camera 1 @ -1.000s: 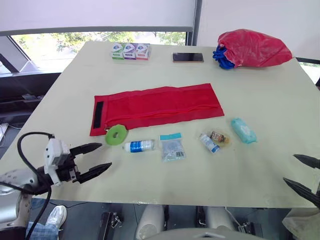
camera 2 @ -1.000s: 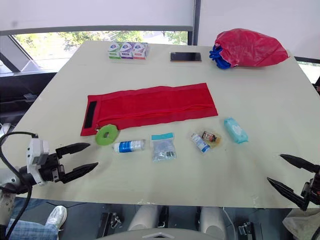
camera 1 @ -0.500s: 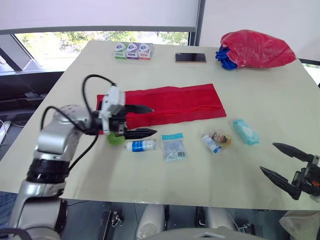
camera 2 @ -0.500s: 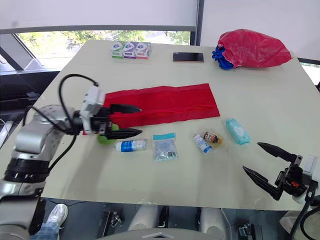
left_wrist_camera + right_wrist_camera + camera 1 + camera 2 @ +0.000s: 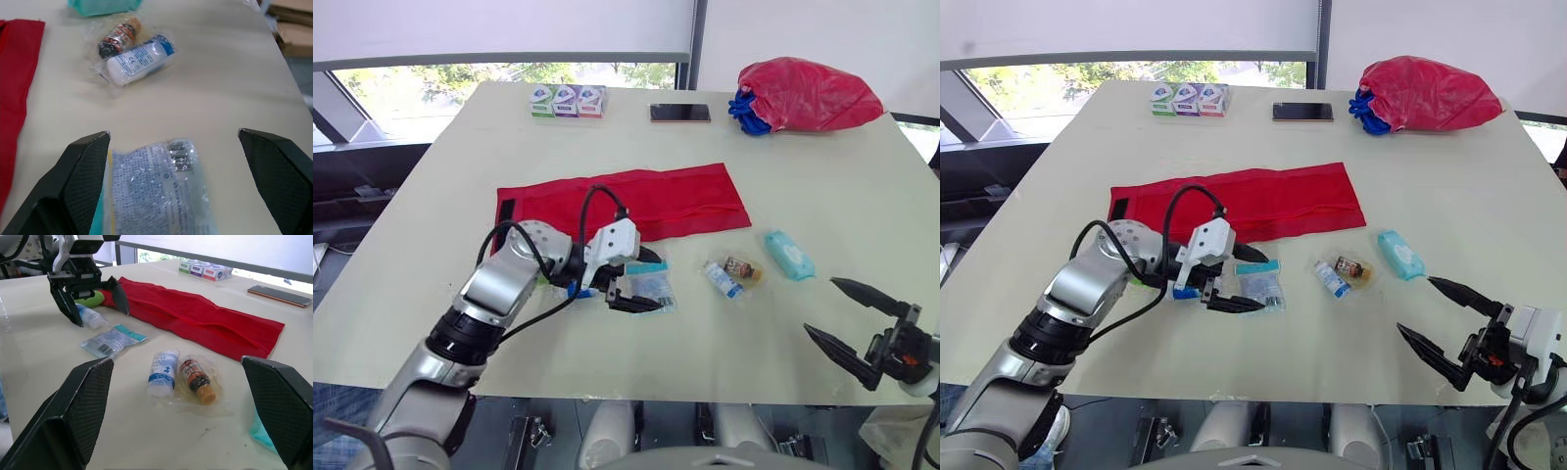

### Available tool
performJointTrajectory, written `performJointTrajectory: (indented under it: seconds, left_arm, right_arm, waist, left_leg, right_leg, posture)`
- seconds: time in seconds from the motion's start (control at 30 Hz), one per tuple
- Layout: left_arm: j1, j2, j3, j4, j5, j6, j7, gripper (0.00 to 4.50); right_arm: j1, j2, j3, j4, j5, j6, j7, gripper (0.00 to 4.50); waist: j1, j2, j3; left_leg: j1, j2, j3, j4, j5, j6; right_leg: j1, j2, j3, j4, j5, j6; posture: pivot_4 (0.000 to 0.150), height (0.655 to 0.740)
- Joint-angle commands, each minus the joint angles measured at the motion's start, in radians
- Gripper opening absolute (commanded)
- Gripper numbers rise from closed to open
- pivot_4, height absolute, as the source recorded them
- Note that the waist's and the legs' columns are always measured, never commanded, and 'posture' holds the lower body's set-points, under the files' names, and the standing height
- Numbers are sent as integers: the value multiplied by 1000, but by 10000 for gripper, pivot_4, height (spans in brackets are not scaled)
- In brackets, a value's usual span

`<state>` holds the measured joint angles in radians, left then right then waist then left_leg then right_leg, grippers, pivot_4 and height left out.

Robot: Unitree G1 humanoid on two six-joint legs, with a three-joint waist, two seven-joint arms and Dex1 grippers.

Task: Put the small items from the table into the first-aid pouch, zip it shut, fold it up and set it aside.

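left arm: silver-grey rounded shells, dark joint rings | cable: thin, black, looped | left gripper: white boxy housing, two black tapered fingers with meshed faces | right gripper: black pointed fingers, pale housing, small red-orange mark

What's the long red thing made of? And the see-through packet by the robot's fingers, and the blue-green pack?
The pouch looks like cloth: matte red, woven texture, stitched seams. The packet looks like thin clear plastic: shiny, crinkled, contents showing through. The pack is probably soft plastic film, smooth with a slight sheen, though that is less sure.
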<state>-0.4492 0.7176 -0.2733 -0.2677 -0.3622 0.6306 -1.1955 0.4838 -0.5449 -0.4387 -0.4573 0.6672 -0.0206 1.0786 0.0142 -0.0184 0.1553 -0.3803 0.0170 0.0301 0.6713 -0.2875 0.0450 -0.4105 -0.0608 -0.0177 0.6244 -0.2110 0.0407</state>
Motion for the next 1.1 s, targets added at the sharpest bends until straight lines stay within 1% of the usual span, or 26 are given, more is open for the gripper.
performJointTrajectory:
  seconds: [0.03,0.13,0.2,0.3,0.4,0.6,0.77,0.87,1.1]
  left_arm:
    - [63,-12,112,-122,-104,182,117,45000]
    - [145,-56,198,-233,-194,340,239,45000]
    - [185,-76,236,-292,-249,423,295,45000]
    - [239,-75,267,-351,-272,486,368,45000]
    - [278,-89,347,-370,-305,583,460,45000]
    - [342,-29,423,-379,-346,621,483,45000]
    - [370,-22,384,-369,-346,589,495,45000]
    - [324,-85,331,-314,-325,558,533,45000]
    - [237,-145,267,-188,-289,525,582,45000]
  right_arm:
    - [11,-1,-22,-28,8,-18,-6,44468]
    - [13,-8,-23,-31,12,-14,-7,44468]
    - [9,-15,-23,-31,17,-8,-7,44468]
    - [-3,-26,-21,-28,22,0,-4,44468]
    - [-25,-41,-24,-15,28,9,2,44468]
    - [-57,-58,-22,15,30,13,18,44468]
    - [-100,-64,-3,27,25,19,17,44468]
    - [-109,-65,-4,24,22,20,13,44468]
    - [-99,-73,-26,3,23,23,-7,44468]
  waist:
    - [0,0,0]
    - [0,0,0]
    - [1,-1,0]
    - [1,-1,0]
    - [1,-1,-1]
    - [1,-1,-1]
    - [2,-1,-1]
    - [5,-1,-1]
    - [1,-1,-2]
  left_leg:
    - [0,0,0,0,0,0]
    - [1,1,0,0,0,0]
    - [1,1,0,1,0,0]
    - [1,0,0,2,0,0]
    - [1,0,0,2,0,0]
    - [1,1,-1,2,0,0]
    - [1,1,0,2,0,0]
    - [1,0,-1,2,0,0]
    - [1,0,-1,2,0,0]
  right_leg:
    - [0,0,1,1,0,0]
    - [0,0,1,1,0,0]
    - [0,0,1,1,0,0]
    - [0,0,2,1,0,0]
    - [0,1,3,2,0,0]
    - [0,5,6,2,0,0]
    - [0,6,10,2,0,0]
    - [0,6,10,2,0,-1]
    - [1,7,10,2,2,-4]
  posture:
    - [1500,7400]
    - [1500,7400]
    - [1500,7400]
    - [1500,7400]
    - [1500,7400]
    - [1500,7400]
    - [1500,7400]
    - [1500,7400]
    - [1500,7400]
